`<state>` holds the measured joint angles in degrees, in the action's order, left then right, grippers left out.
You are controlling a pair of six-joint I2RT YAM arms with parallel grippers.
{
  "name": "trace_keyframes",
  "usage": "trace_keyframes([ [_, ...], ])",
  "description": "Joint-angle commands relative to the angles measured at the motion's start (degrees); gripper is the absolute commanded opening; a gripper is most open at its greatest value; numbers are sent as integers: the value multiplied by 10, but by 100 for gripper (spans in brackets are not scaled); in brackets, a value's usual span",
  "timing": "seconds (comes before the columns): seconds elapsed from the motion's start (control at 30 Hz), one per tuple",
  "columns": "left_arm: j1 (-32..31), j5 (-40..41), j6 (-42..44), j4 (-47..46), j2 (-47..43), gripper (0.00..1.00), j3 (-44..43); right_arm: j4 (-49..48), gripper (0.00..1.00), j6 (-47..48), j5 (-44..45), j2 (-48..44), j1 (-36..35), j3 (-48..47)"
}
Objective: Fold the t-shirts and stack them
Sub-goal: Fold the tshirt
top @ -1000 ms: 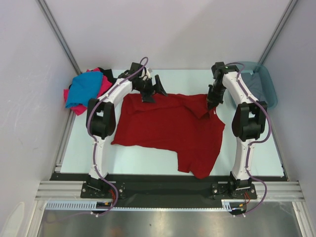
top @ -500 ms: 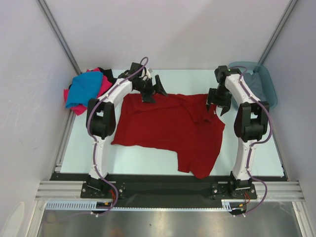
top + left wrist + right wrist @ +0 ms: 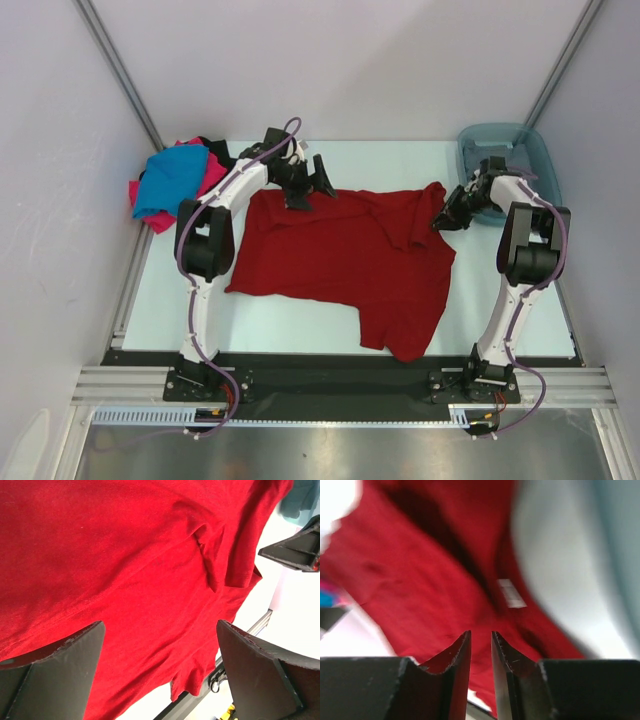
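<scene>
On the table [image 3: 300, 325] the dark red t-shirt [image 3: 340, 255] lay spread at centre, the blue t-shirt [image 3: 172, 180] heaped at ten o'clock. The left gripper [image 3: 160, 625] gaped empty at twelve o'clock. The right gripper [image 3: 481, 632], at two o'clock, was nearly closed, its hold unclear.

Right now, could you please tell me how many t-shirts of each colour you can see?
Dark red t-shirt: 1
Bright blue t-shirt: 1
Hot pink t-shirt: 1
Black t-shirt: 1
Grey t-shirt, seemingly, in the teal tub: 1
Total: 5
</scene>
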<state>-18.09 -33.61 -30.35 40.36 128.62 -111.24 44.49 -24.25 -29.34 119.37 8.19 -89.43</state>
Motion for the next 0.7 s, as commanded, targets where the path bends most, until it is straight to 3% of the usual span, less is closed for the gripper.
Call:
trace_keyframes([
  [0.0, 1, 11, 16, 8, -27, 100, -21, -121, 29, -67, -142, -40, -4, 51],
  [0.23, 1, 12, 12, 0, -30, 100, -12, -124, 30, -63, -144, -40, 3, 81],
  [0.67, 0, 8, 10, -2, -28, 100, -11, 38, 29, 14, 74, -119, -12, 29],
])
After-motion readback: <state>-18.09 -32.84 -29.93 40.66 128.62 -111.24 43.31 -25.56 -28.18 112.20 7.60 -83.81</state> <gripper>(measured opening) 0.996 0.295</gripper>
